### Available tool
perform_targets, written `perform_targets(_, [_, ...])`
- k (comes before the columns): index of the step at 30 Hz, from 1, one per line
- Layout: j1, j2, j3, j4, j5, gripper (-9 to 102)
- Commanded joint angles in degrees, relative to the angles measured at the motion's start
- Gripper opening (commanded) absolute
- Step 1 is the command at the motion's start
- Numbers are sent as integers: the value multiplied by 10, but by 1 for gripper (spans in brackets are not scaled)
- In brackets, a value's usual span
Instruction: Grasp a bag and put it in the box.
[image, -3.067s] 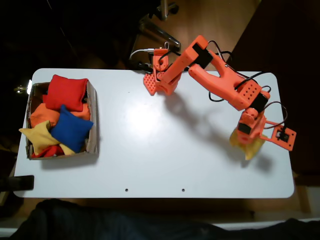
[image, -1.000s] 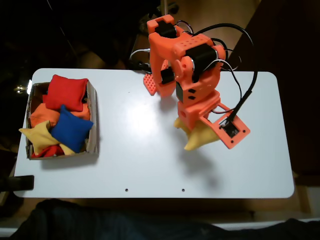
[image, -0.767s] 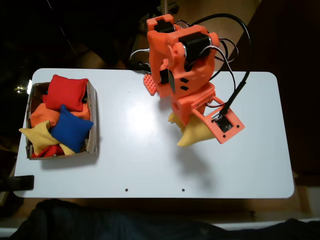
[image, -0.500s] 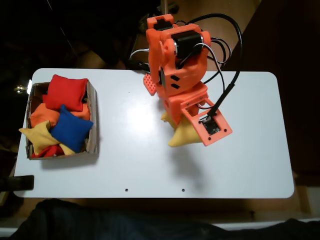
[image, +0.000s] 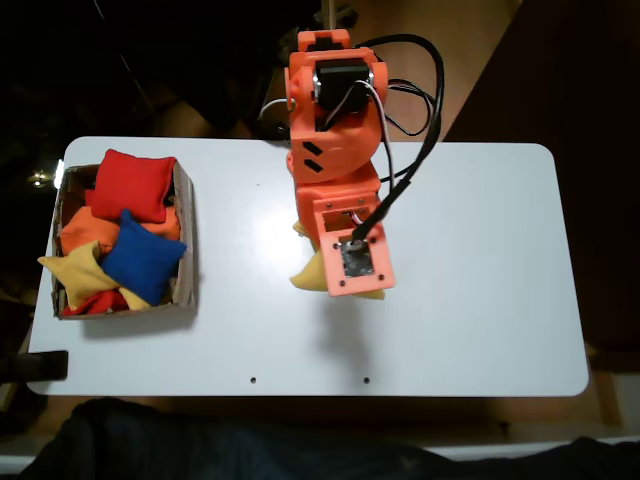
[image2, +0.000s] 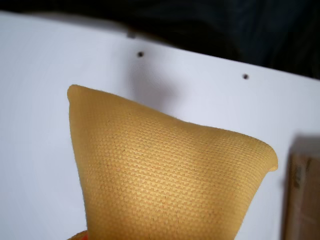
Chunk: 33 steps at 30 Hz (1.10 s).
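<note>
Golden bag (image2: 165, 175) hangs pinched in the claw (image: 335, 262) above mid-table (image: 480, 300), well apart from the box (image: 185, 240). Soft, loose-filled, it sags; an edge pinch likely suits.

A white table (image: 480, 330) with rounded corners stands over a dark floor. Two small dark holes (image: 252, 380) sit near its front edge. At the left side lies a heap of beanbags: a red beanbag (image: 133, 184) at the back, a blue beanbag (image: 142, 257) in front of it overlapping an orange beanbag (image: 85, 231), and a pale lemon-yellow beanbag (image: 74, 272) at the left.
</note>
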<state>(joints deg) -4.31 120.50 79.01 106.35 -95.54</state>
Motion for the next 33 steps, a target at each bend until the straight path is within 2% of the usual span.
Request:
perform_targets(1, [25,36,-53,8,45,3])
perform_targets(14, [105,42,-82,-4,244,3])
perform_targets(17, [140,42,-86,-34,329,3])
perform_targets(22, [197,40,-83,-92,399,2])
perform_targets(33, [300,38,-74,-181,491,2])
